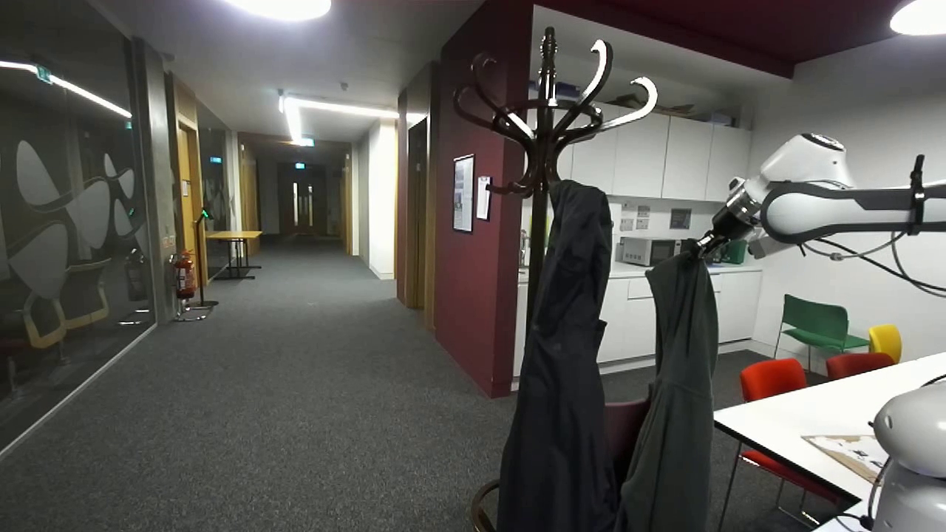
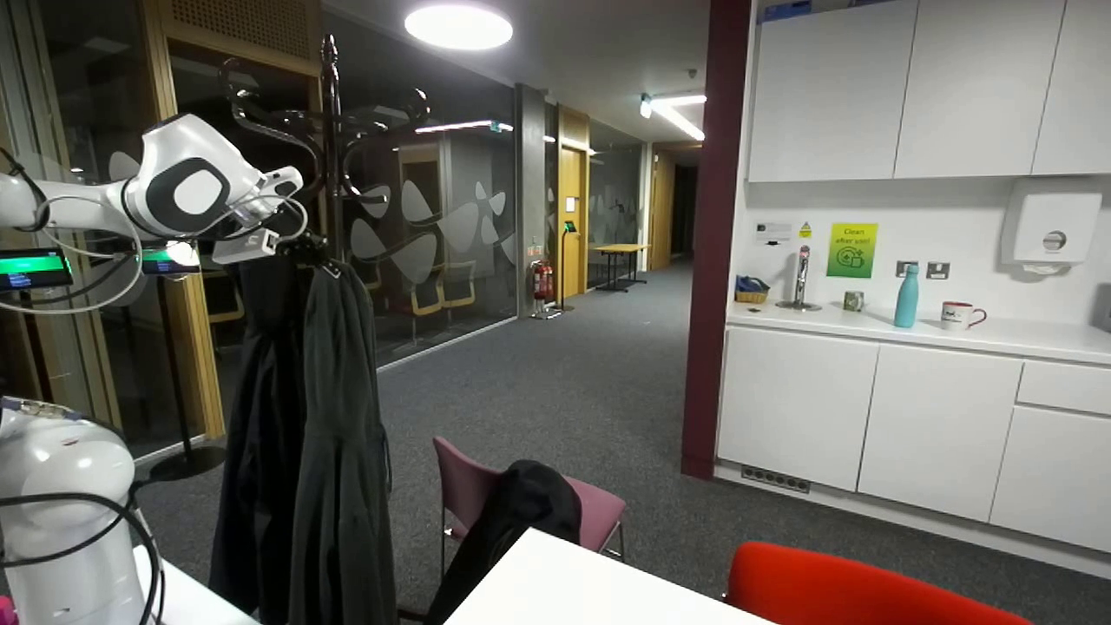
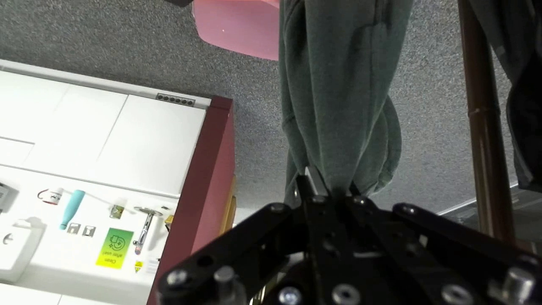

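My gripper [image 3: 332, 188] is shut on the top of a grey-green garment [image 3: 338, 93], which hangs down in long folds. In both exterior views this garment [image 1: 684, 355] hangs from the gripper [image 1: 702, 247] at about the height of the kitchen counter's back wall. Beside it stands a dark brown coat stand [image 1: 545, 140] with curved hooks, and a black coat [image 1: 562, 347] hangs on it. The stand's pole [image 3: 487, 127] runs to the right of the garment in the wrist view. The pinched cloth between the fingers is mostly hidden.
A white table [image 1: 798, 414] lies near the arm's base [image 1: 913, 443]. Red chair [image 2: 833, 582] and pink chair [image 2: 464, 486] stand by it, the pink one bearing a black item [image 2: 529, 503]. A dark red wall [image 1: 473, 295] stands behind the coat stand.
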### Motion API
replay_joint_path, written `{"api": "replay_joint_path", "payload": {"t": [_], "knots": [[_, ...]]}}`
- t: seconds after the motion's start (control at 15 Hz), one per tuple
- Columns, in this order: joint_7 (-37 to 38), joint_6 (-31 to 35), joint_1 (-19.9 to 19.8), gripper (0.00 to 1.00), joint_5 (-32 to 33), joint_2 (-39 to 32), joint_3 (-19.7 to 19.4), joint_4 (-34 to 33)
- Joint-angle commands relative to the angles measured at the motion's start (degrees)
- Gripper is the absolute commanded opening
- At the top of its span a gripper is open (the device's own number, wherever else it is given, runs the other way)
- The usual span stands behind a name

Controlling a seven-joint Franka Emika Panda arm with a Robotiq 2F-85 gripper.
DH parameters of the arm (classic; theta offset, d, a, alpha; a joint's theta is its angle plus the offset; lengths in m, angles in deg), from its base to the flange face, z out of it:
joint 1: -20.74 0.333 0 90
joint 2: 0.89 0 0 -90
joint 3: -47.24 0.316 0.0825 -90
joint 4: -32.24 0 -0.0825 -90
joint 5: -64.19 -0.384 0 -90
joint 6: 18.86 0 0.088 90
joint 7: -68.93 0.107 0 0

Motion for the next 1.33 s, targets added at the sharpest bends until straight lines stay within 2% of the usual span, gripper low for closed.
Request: {"api": "replay_joint_path", "payload": {"t": [0.0,0.67,0.73,0.93,1.27], "knots": [[0.9,-0.2,0.7,0.05,1.0,-0.1,-0.5,-0.2],[0.9,-0.3,0.7,0.05,1.0,-0.1,-0.5,-0.2],[0.9,-0.3,0.7,0.01,1.0,-0.1,-0.5,-0.2],[-0.6,-0.3,-1.0,0.01,2.2,-0.7,-2.8,-1.3],[-4.8,0.7,-3.2,0.01,4.8,-4.2,-10.4,-5.9]]}}
